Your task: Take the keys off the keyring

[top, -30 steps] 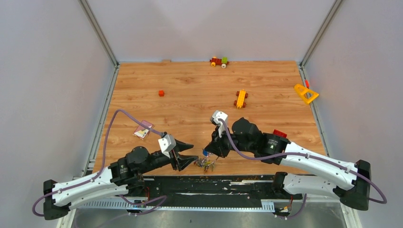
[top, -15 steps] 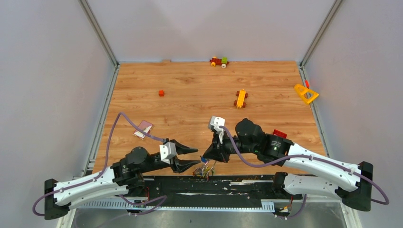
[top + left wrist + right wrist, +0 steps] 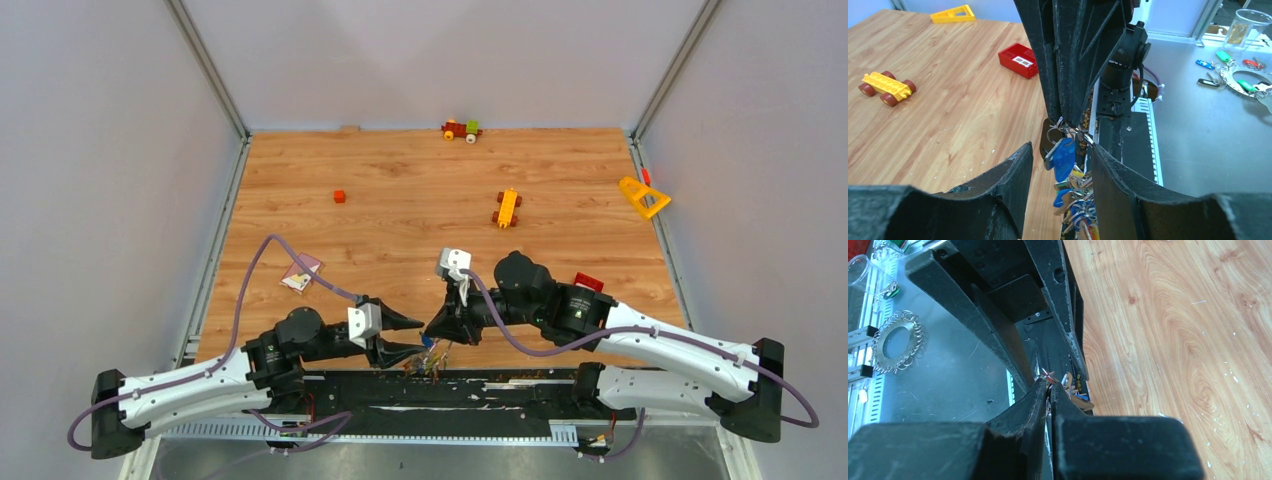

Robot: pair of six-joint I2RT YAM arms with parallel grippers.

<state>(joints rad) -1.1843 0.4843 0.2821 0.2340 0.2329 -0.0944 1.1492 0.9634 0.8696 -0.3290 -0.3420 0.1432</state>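
Our right gripper (image 3: 1064,119) is pinched shut on the keyring (image 3: 1055,131), at the bottom centre of the overhead view. The keys (image 3: 1073,200) hang below it in a loose bunch. Our left gripper (image 3: 1060,150) stands wide around them. We judge the bunch light and the wire springy and slippery, so the blue tag (image 3: 1064,160) is the better hold. The left wrist view shows it clearly; the right one nearly hides it.

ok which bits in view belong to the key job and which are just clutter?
Job: keys; keyring; right gripper, shut on the keyring; left gripper, open, facing the keys.

Clutter: yellow wheeled brick; small red brick; yellow wedge; red and green toy; red hollow brick; pink packet.
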